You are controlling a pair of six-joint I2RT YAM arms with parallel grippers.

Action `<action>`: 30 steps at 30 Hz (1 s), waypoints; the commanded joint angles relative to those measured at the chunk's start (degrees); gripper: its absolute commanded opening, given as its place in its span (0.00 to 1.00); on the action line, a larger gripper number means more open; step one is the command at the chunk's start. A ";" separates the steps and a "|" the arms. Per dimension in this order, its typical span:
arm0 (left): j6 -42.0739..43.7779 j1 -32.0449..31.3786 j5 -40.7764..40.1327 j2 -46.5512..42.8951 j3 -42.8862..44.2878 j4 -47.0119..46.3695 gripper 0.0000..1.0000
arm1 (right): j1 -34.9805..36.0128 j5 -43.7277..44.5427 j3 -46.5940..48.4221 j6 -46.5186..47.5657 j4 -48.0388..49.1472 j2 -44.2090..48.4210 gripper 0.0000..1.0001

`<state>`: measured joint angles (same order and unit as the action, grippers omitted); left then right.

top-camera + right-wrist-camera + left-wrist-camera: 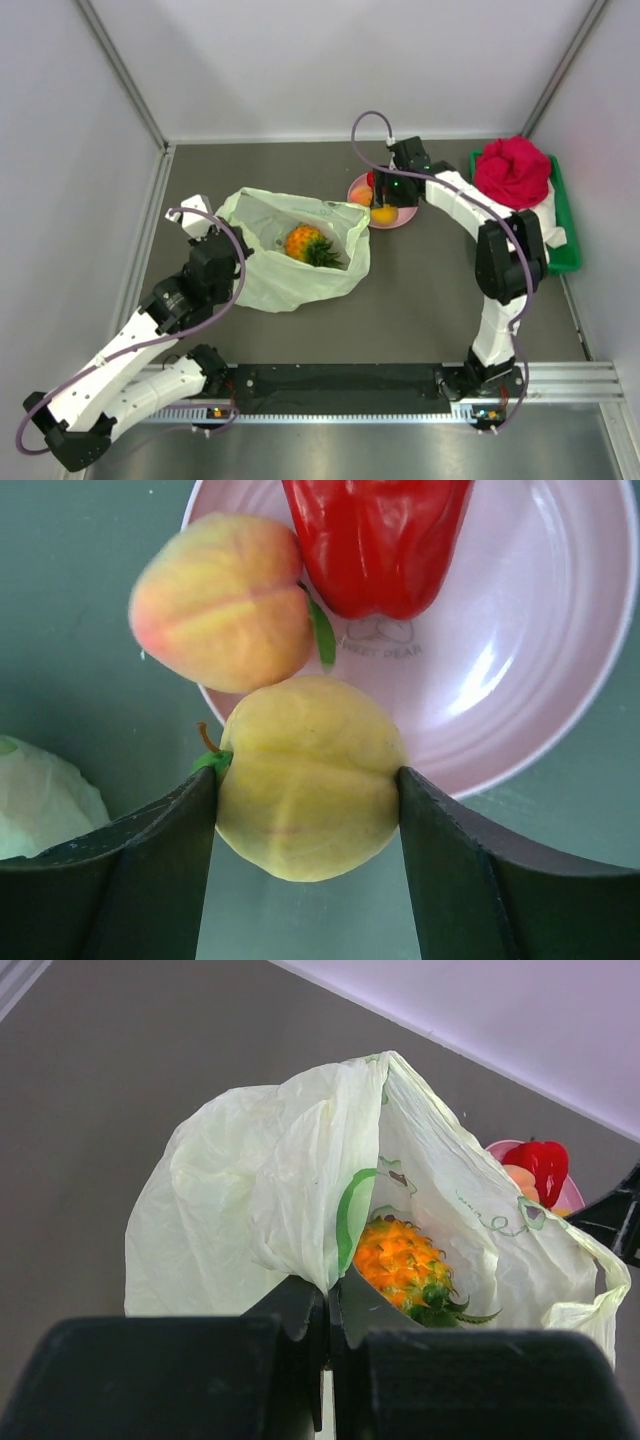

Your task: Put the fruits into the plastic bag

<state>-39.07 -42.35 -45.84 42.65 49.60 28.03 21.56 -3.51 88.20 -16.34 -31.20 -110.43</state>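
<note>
Two robot arms share the job of bagging toy fruit on a grey tabletop (420, 290). At the left, the left arm's fingers (312, 1305) are pinched fully together on a fold of the pale-green plastic bag (230, 1190), holding its near-left rim up so the mouth gapes. A small orange pineapple (400, 1265) with a green crown already lies inside.

Further back and just right of the bag, the right arm's fingers (160, 840) stand wide but closed against both flanks of a yellow peach-like fruit (310, 750), which is held up above the near rim of a pink plate (540, 680). An orange-pink peach (220, 605) lies behind it, and a red pepper-shaped fruit (375, 540) lies at the far side of the plate.

The hold looks precarious. The fruit is round and smooth and is caught at its widest part, so the lift could squeeze it out of the grip and send it rolling across the tabletop. The neighbouring peach overhangs the plate's edge and could be knocked off as the yellow one leaves. The bag is held at one point only; should the thin film slip or sag, the mouth could fold shut and the fruit would land on top of it.
</note>
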 commanded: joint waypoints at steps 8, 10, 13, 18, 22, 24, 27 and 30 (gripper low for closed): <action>0.13 0.16 0.76 -0.38 0.49 -3.07 0.00 | -2.31 -1.06 -6.19 1.31 0.70 11.46 0.40; 0.05 0.25 0.58 -0.73 0.41 -3.07 0.00 | -2.40 -1.41 -6.81 1.13 0.70 13.47 0.40; -0.04 0.25 0.41 -1.34 0.05 -2.81 0.00 | -2.40 -1.68 -7.52 1.13 0.00 15.33 0.40; -0.22 0.16 0.75 -1.26 -0.47 -3.25 0.00 | -3.45 -5.72 -6.38 0.61 -0.70 17.97 0.40; 0.05 0.16 0.93 -1.17 -0.12 -3.60 0.00 | -3.90 -6.07 -1.90 1.39 -3.16 18.85 0.40; -0.13 0.16 1.02 -1.34 -0.30 -3.69 0.00 | -3.98 -6.68 0.56 1.40 -3.78 19.72 0.40; -0.48 0.16 1.20 -1.96 -0.56 -3.60 0.00 | -3.81 -9.49 2.67 1.48 -3.78 21.13 0.39; -1.27 0.16 1.37 -2.57 -0.65 -2.98 0.00 | -3.72 -12.83 2.76 -0.09 -2.64 22.89 0.39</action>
<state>-39.16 -42.35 -44.53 41.43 49.28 26.98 17.82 -11.18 87.77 -16.05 -35.05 -92.82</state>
